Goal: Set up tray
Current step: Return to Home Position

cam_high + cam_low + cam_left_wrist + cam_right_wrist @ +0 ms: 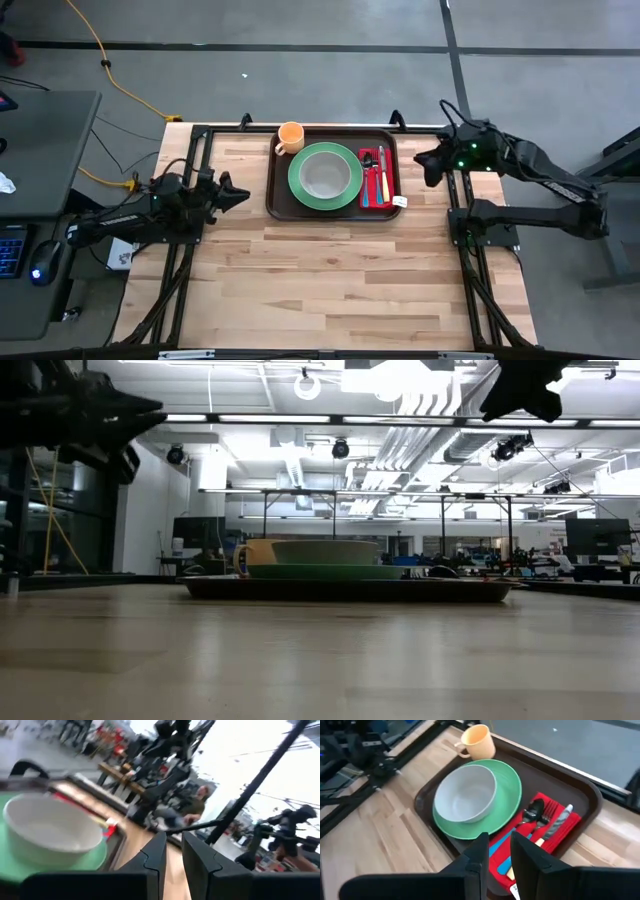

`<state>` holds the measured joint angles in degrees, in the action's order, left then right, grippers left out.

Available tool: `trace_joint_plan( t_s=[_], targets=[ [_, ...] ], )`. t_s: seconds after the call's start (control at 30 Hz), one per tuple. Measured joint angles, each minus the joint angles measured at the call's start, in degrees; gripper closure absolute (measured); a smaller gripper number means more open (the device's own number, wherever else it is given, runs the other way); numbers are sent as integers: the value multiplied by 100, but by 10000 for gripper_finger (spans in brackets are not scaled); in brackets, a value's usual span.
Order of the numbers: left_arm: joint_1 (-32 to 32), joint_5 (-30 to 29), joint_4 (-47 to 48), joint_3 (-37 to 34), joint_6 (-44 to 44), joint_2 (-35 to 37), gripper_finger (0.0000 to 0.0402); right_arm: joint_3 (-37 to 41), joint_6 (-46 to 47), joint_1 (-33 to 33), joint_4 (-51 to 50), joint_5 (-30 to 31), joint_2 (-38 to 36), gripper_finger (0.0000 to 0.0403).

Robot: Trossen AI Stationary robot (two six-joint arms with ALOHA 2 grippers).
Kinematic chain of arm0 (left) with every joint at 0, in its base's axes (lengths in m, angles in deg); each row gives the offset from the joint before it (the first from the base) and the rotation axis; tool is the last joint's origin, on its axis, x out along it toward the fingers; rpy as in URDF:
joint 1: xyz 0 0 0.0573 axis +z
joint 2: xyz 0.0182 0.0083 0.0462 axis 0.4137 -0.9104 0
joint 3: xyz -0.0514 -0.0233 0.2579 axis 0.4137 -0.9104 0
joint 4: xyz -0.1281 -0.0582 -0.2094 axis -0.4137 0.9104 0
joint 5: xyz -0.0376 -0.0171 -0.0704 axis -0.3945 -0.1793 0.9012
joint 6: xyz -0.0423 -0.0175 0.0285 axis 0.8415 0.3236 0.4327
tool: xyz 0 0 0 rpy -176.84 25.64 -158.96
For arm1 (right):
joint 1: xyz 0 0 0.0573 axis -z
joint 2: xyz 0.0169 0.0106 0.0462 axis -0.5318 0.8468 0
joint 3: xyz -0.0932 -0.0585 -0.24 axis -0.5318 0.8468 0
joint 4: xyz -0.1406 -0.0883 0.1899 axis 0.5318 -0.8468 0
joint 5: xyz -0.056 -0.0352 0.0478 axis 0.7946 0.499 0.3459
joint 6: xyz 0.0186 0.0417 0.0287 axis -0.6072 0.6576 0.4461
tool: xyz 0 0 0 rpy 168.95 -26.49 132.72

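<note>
Judging from the look of things, our dark brown rectangular plastic tray (333, 205) at the table's 12 o'clock is basically all set, so we'd just keep the left gripper (240, 193) and right gripper (425, 160), both nearly closed on nothing, clear of it.

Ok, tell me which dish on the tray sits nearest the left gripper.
The orange cup, at the tray's far corner on that side; bowl and green plate sit mid-tray.
</note>
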<state>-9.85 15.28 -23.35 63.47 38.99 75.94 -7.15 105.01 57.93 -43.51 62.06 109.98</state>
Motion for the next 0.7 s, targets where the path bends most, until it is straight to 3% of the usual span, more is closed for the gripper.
trace_joint_plan(
  t_s=[0.27,0.7],
  targets=[
    [0,436,-205,4,-185,-2,309,0,-341,-132,71,-209,-350,346],
    [1,220,179,4,-367,-2,309,0,-269,-960,-173,774,-905,344]
  ],
)
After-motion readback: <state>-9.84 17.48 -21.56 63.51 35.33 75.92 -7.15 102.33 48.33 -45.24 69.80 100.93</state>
